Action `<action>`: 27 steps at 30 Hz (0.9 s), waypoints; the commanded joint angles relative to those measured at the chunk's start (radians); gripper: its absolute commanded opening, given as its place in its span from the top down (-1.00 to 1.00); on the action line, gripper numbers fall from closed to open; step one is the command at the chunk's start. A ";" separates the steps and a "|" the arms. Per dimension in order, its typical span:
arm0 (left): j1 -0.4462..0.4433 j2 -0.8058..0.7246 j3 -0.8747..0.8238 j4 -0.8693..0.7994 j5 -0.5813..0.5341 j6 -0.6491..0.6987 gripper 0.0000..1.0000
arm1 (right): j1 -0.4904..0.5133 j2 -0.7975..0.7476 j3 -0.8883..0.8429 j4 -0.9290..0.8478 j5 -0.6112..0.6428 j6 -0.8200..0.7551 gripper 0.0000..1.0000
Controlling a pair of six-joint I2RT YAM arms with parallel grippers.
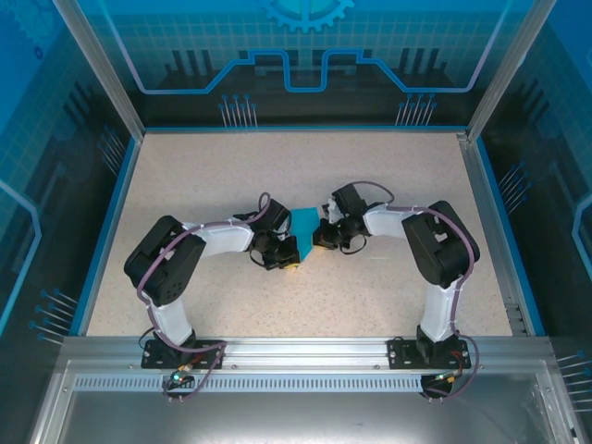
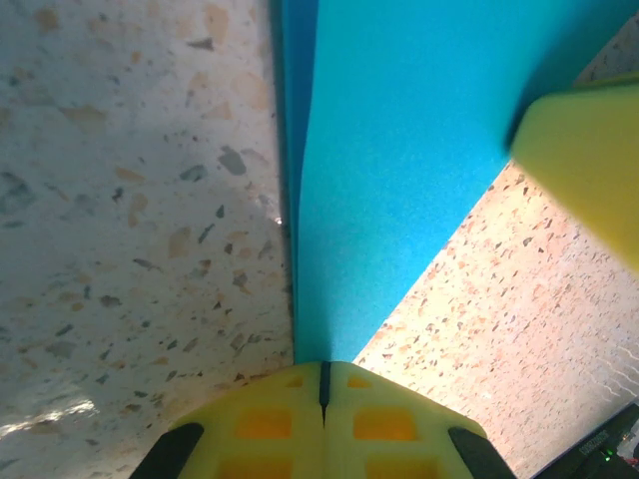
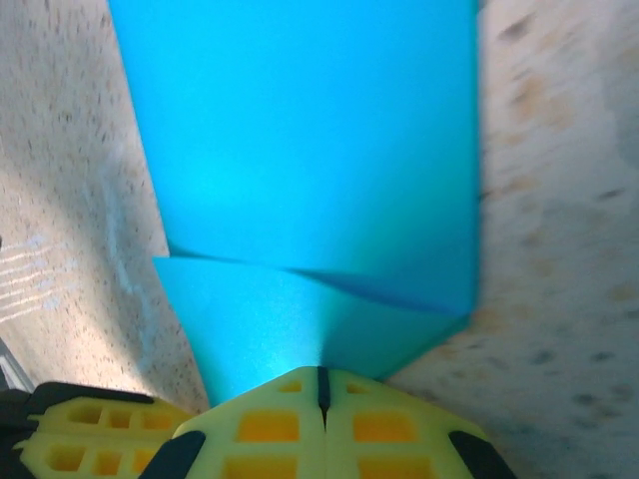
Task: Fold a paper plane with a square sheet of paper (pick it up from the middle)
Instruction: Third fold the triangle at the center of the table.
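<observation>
The turquoise sheet of paper point(image 1: 303, 222) sits between my two grippers at the middle of the table, partly folded. In the left wrist view the paper point(image 2: 399, 170) runs up from the tips as a long tapering band with a lengthwise crease along its left edge. My left gripper point(image 2: 322, 364) is shut on its narrow end. In the right wrist view the paper point(image 3: 300, 130) shows a folded flap lying across its lower part. My right gripper point(image 3: 321, 369) is shut on that lower edge. From above, the left gripper point(image 1: 289, 252) and right gripper point(image 1: 321, 236) nearly touch.
The speckled beige table point(image 1: 277, 166) is bordered by a blue rim and glass walls point(image 1: 305, 55). A yellow finger of the right gripper point(image 2: 589, 170) stands close at the right in the left wrist view. The left gripper's yellow fingers point(image 3: 70, 439) show at the lower left in the right wrist view.
</observation>
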 commanded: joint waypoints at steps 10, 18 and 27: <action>-0.005 0.060 -0.013 -0.148 -0.056 0.021 0.96 | -0.121 0.039 0.097 -0.078 0.126 -0.027 0.99; -0.005 -0.053 0.045 -0.094 -0.014 0.054 0.74 | -0.117 -0.095 0.073 -0.106 0.100 -0.018 0.79; -0.005 -0.082 0.092 0.082 -0.055 0.018 0.59 | -0.101 -0.138 -0.028 -0.035 -0.058 0.028 0.13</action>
